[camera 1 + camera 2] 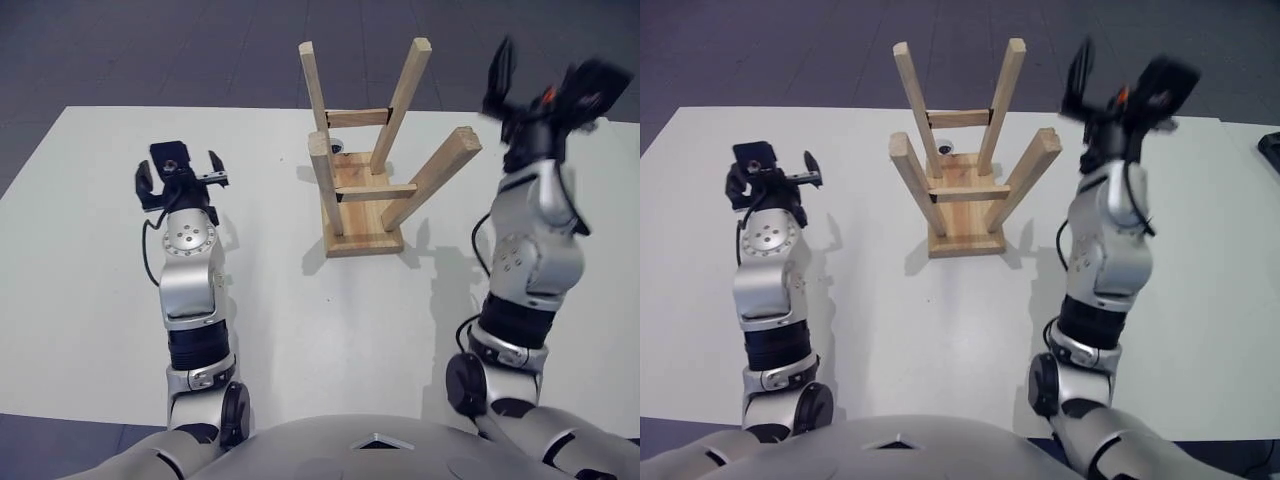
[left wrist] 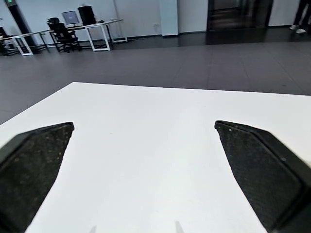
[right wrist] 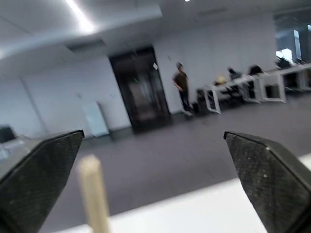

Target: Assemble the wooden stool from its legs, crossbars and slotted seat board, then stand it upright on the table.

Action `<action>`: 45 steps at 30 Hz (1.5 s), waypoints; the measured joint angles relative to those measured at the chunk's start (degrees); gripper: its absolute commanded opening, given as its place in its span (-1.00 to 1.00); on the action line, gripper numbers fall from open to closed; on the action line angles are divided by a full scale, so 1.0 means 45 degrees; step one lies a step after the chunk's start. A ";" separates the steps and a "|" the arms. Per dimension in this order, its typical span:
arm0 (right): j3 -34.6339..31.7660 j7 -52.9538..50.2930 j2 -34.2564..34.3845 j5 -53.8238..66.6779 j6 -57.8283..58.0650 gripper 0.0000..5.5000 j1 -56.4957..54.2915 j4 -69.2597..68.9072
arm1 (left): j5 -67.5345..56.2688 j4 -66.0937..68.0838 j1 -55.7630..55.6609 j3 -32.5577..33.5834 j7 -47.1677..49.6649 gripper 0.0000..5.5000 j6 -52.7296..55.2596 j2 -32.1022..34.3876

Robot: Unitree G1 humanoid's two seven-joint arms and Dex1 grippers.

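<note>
The stool (image 1: 365,190) sits upside down near the middle of the far half of the table (image 1: 90,250), with its seat board (image 1: 362,240) flat on the top and four legs (image 1: 435,175) sticking up, tied by two crossbars (image 1: 375,192). The legs splay unevenly, and the near one on the robot's right leans well out. From here I can't tell whether every leg is pushed home in its slot, so I'd count the joints as suspect. It hasn't been turned over yet, and that is where I'd expect trouble: gripped by one leg and swung, a loose joint could pull free and the frame fold or drop. The right gripper (image 1: 545,85) is held high just beside that leaning leg, with its jaws spread wide and nothing between them. A careless sweep from there could clip the leg tip and knock the whole piece over or skid it across the top. The left gripper (image 1: 182,178) hangs low over the table well to the stool's left, its jaws also spread and empty, so nothing is steadying the stool. The tabletop is plain, smooth and white — little friction to stop a slide. Around it are a dark floor (image 2: 194,58), white desks (image 2: 97,34) along the far wall and a dark doorway (image 3: 141,90).
</note>
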 measured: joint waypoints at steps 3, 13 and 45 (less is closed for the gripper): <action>-0.0370 0.0136 -0.0669 0.1239 0.0582 0.96 -0.2005 -0.0540 | -0.0279 0.0162 -0.0241 0.1043 0.0483 0.96 -0.0324 0.0284; 0.2713 0.0124 -0.0337 0.0572 0.2287 0.96 0.3022 -0.1905 | -0.0300 0.0205 -0.0220 0.1230 0.0743 0.96 -0.0668 0.0556; 0.4399 0.4896 -0.4767 -0.2841 -0.0682 0.96 0.4033 0.1262 | -0.2242 -0.0539 -0.0828 0.2624 -0.0762 0.96 -0.3252 0.3143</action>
